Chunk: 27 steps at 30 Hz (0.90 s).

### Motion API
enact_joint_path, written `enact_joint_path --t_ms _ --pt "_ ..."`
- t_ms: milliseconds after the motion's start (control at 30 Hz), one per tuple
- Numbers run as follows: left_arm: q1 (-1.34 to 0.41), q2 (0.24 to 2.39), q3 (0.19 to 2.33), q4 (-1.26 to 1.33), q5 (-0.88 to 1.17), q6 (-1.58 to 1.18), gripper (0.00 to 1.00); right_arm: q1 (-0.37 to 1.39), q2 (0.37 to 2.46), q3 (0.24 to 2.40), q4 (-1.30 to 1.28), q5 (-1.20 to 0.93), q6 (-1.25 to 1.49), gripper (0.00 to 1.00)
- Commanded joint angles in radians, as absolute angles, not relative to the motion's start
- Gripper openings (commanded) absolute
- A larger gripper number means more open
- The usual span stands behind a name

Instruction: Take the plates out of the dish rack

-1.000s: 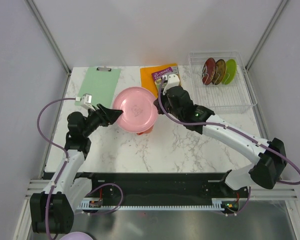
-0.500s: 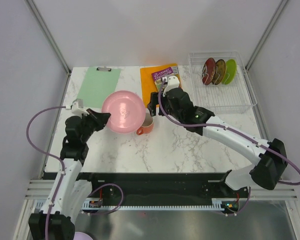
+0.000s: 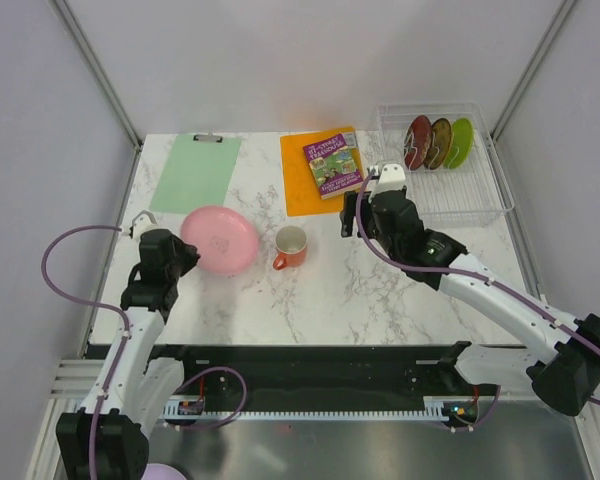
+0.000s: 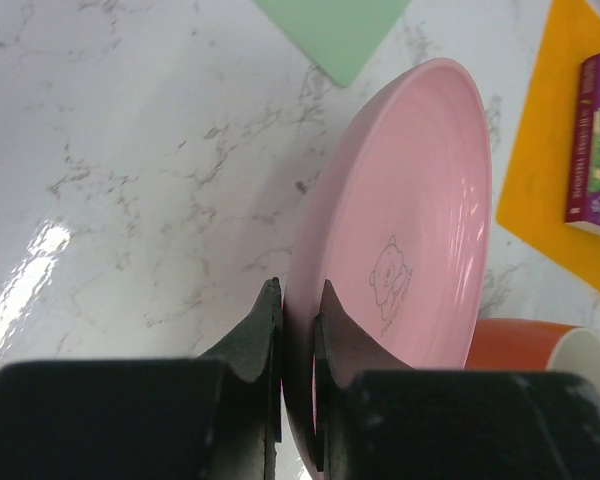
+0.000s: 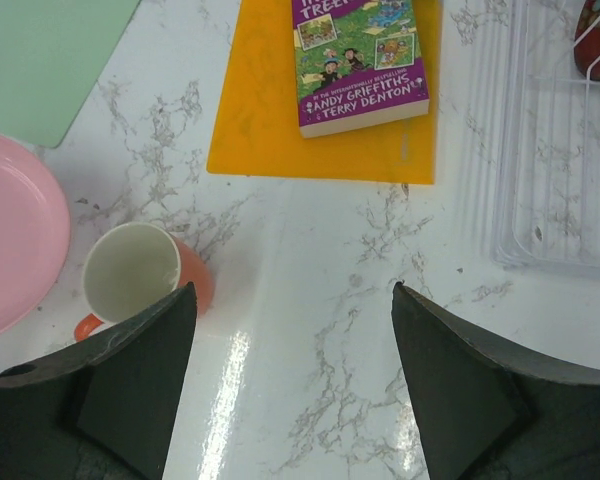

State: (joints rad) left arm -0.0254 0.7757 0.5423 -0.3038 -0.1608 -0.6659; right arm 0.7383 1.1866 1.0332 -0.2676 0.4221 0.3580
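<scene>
Pink is the colour of the one plate (image 3: 220, 240) outside the dish rack (image 3: 460, 197). It is clamped at its near rim by the left gripper (image 4: 298, 300) and held tilted low over the marble table (image 3: 380, 290), just left of the mug (image 3: 291, 246). Whether its lower edge touches the table cannot be told.

The right gripper (image 5: 292, 300) is held with its fingers wide apart and nothing between them, above bare marble between the orange mat (image 3: 300, 185) and the rack. From it, the rack lies to the right and farther back, close by. The left gripper is well apart from the rack, across the table. The next pick is therefore judged to fall to the right arm.

Three plates stand on edge in the rack's far half: the dark red plate (image 3: 417, 142), the brown-and-yellow plate (image 3: 440, 142) and the lime green plate (image 3: 462, 142). They are set side by side in a row running left to right, rims upward, with the dark red one nearest the right gripper. A rim grasp from above is likely to be called for.

Four plates are counted in all: one out, three in. One mug, one book (image 3: 332, 163) lying on the mat, one mat, one green clipboard (image 3: 195, 172) and one rack are also counted.
</scene>
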Motion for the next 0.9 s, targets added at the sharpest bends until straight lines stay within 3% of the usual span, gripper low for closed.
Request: enact_joint_path --t_ms 0,400,433,467,567,667,867 --pt "-0.021 0.793 0.508 -0.308 -0.248 -0.716 0.02 0.715 1.167 1.009 -0.276 0.451 0.334 0.86" --pt "-0.021 0.960 0.439 -0.147 -0.193 -0.703 0.02 0.681 1.160 0.979 -0.288 0.433 0.321 0.86" --pt "-0.021 0.971 0.440 -0.144 -0.192 -0.701 0.05 0.672 1.158 0.977 -0.291 0.434 0.321 0.86" --pt "-0.021 0.989 0.442 -0.143 -0.189 -0.698 0.24 0.667 1.160 0.977 -0.291 0.436 0.318 0.86" --pt "-0.021 0.985 0.448 -0.150 -0.176 -0.683 0.58 0.643 1.169 0.985 -0.293 0.449 0.305 0.87" --pt "-0.021 0.953 0.443 -0.170 -0.183 -0.678 0.70 0.615 1.190 1.006 -0.296 0.457 0.285 0.88" --pt "-0.021 0.879 0.445 -0.209 -0.186 -0.673 0.79 0.575 1.244 1.045 -0.296 0.481 0.241 0.88"
